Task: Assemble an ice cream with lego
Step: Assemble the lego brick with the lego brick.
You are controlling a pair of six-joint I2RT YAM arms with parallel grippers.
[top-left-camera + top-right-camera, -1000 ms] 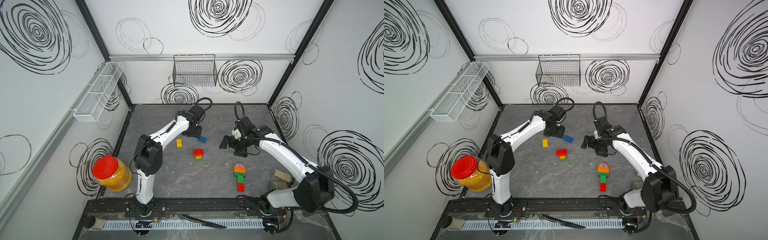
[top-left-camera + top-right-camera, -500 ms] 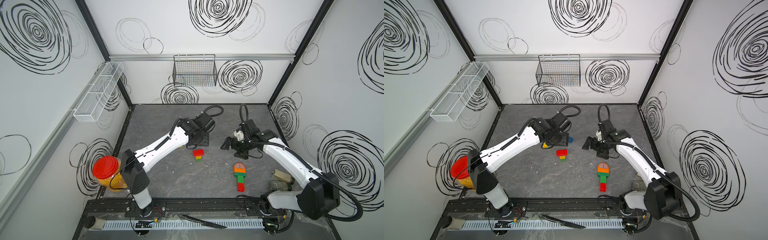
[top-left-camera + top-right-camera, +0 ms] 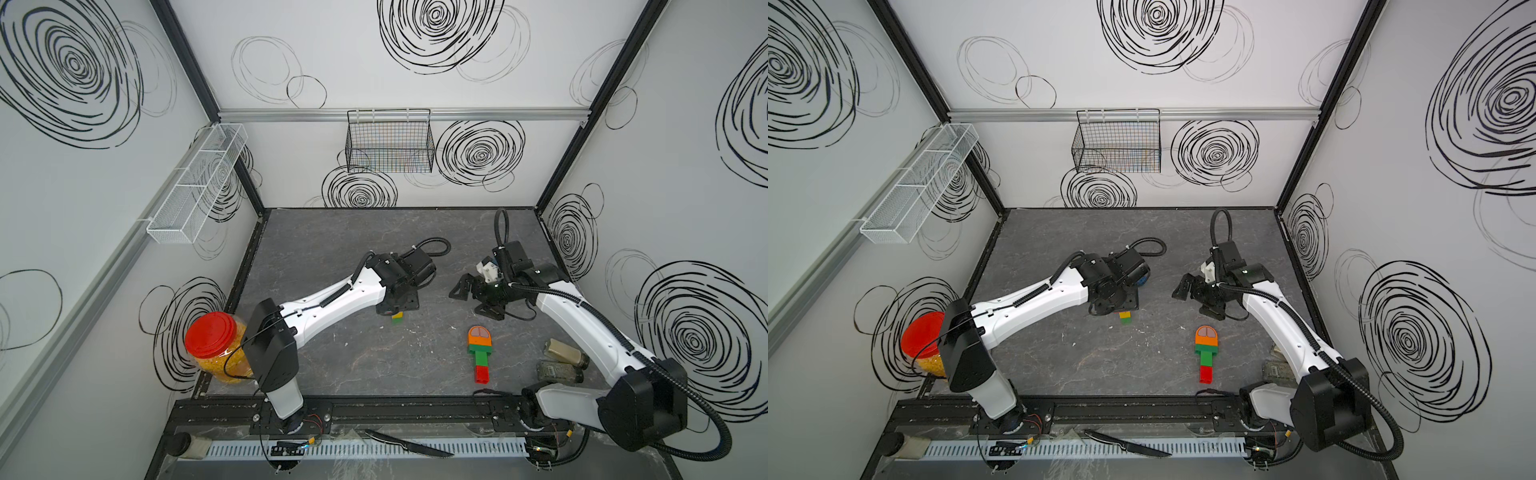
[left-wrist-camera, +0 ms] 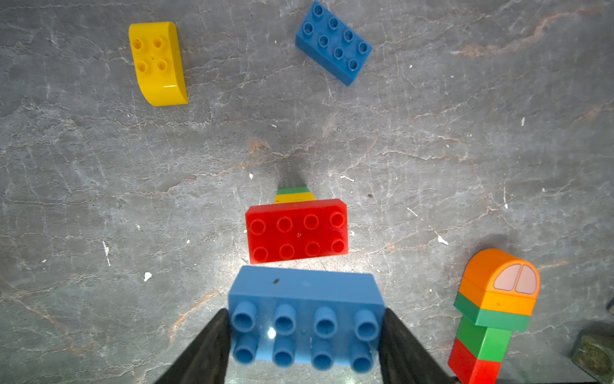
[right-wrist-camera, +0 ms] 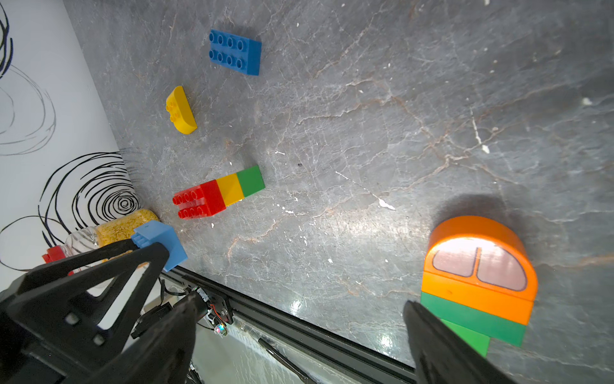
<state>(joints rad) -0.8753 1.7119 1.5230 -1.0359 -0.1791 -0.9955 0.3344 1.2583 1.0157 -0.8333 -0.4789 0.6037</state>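
Note:
My left gripper (image 4: 305,335) is shut on a light blue oblong lego brick (image 4: 305,319), studs facing the camera. Just beyond and below it, a red-yellow-green lego stack (image 4: 296,230) stands upright on the grey table. In both top views the left gripper (image 3: 395,306) (image 3: 1115,303) hangs over that stack (image 3: 397,318) (image 3: 1125,317). A yellow rounded piece (image 4: 156,63) and a dark blue brick (image 4: 333,41) lie further back. A built ice cream (image 3: 480,351) (image 5: 478,279), orange dome on green and red, lies at the front right. My right gripper (image 3: 473,293) (image 5: 299,332) stands open and holds nothing.
A red-lidded jar (image 3: 214,347) stands at the front left corner. Two small bottles (image 3: 567,353) lie at the right edge beside my right arm. A knife (image 3: 409,444) lies beyond the front rail. A wire basket (image 3: 390,141) and a white mesh shelf (image 3: 195,187) hang on the walls.
My left arm has swung from the back of the table forward and to the right, ending over the red-yellow-green stack. The right arm has barely moved.

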